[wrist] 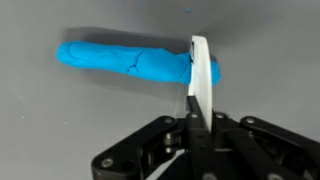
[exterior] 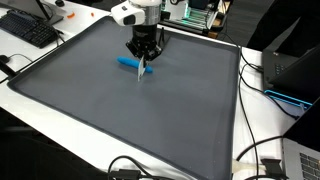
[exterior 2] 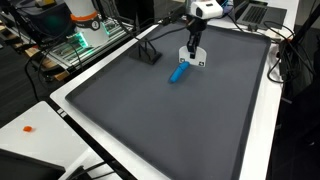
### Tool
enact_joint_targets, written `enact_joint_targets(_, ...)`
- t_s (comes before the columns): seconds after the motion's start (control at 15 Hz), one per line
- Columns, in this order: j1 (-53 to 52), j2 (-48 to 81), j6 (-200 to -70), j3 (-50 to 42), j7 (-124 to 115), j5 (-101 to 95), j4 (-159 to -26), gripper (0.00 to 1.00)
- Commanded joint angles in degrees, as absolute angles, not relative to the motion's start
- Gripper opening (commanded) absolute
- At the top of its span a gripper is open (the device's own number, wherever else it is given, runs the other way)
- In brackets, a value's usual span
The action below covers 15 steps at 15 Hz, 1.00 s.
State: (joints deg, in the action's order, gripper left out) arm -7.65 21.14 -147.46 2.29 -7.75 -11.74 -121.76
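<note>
A white worktop (exterior 2: 268,120) carries a big dark grey mat (exterior: 120,125) that covers nearly all of it, and everything here is placed by that mat. Off the mat, beyond one corner, lies a black keyboard (exterior: 30,30). Just inside the mat's edge, in an exterior view, stands a small black stand (exterior 2: 148,52).

The arm (exterior: 135,12) comes down over the mat from the side where its white wrist shows, and hangs above the part of the mat close to that edge. The tool (exterior: 143,58) points straight down at the mat, also seen at (exterior 2: 192,57) and in the wrist view (wrist: 197,120). Its jaws are pressed together, pinching a thin white blade (wrist: 200,72) that juts out below them, edge-on.

The blue roll (wrist: 120,60) lies flat on the mat, right under the tool, well in from the mat's rim (exterior: 128,63) (exterior 2: 178,72). The blade stands across the roll close to one end, touching it. How deep it sits in the roll cannot be told.
</note>
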Motion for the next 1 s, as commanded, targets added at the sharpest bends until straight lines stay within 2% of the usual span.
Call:
enact_joint_targets(0.0, -7.98, 23.10, -148.20, 1.22, -7.07, -12.54, -122.81, 0.01)
enact_joint_targets(0.93, -4.93, 21.13, -139.27, 4.79, -0.93, -0.88, -123.16, 0.01)
